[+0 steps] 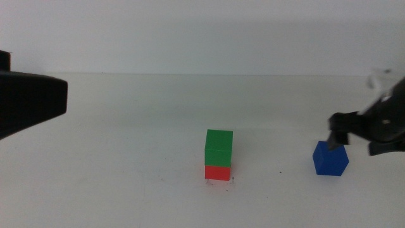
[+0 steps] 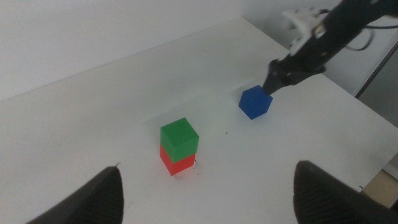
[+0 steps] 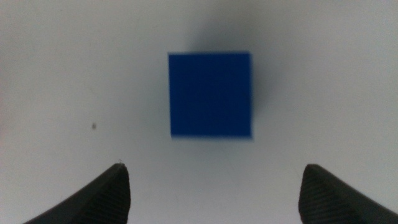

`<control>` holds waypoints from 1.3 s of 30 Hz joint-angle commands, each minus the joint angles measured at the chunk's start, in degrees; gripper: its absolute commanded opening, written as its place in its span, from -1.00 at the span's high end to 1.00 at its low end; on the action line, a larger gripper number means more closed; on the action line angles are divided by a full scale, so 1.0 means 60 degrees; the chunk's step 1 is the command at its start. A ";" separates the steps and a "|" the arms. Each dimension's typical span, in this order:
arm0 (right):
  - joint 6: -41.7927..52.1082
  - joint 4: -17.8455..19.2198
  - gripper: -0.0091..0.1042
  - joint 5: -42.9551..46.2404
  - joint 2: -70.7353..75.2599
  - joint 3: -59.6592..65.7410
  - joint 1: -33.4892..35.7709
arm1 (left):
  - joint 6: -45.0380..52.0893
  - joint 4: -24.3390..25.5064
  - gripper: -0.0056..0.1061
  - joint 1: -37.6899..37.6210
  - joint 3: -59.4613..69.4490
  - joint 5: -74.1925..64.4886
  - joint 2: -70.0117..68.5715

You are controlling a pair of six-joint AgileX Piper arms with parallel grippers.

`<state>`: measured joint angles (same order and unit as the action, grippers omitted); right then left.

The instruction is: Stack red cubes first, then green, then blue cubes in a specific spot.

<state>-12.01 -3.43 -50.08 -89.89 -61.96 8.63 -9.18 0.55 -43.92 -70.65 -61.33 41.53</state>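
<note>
White tabletop [image 1: 126,190], pale wall [image 1: 202,31]

Right gripper [image 1: 336,136] reached in from the right side, low over the table, pointing down, jaws spread wide apart with nothing between them. Right arm [image 1: 386,123] stretched in behind it, dark, angled downward. Left gripper [image 2: 208,190] hung raised at the left side, well back, jaws also wide apart and empty. Left gripper showed as a dark sharp-edged shape.
</note>
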 commanded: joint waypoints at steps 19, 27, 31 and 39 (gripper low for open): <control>-0.1296 0.0907 0.77 0.0986 -0.1599 -0.0968 0.0834 | -0.0013 0.0005 -0.77 -0.0032 0.0034 0.0125 -0.0036; -0.4388 0.2568 0.70 -0.2739 -0.1196 -0.4621 0.4067 | -0.0013 0.0005 -0.77 -0.0032 0.0034 0.0125 -0.0036; -0.5250 0.2593 0.69 -0.3314 -0.2158 -0.6235 0.5550 | -0.0013 0.0005 -0.77 -0.0032 0.0034 0.0125 -0.0036; -0.5603 0.2495 0.69 -0.3314 -0.3546 -0.6752 0.6012 | -0.0013 0.0005 -0.77 -0.0032 0.0034 0.0125 -0.0036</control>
<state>-45.07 10.42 -69.38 -110.67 -101.82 44.46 -9.18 0.68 -43.92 -70.65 -61.33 41.53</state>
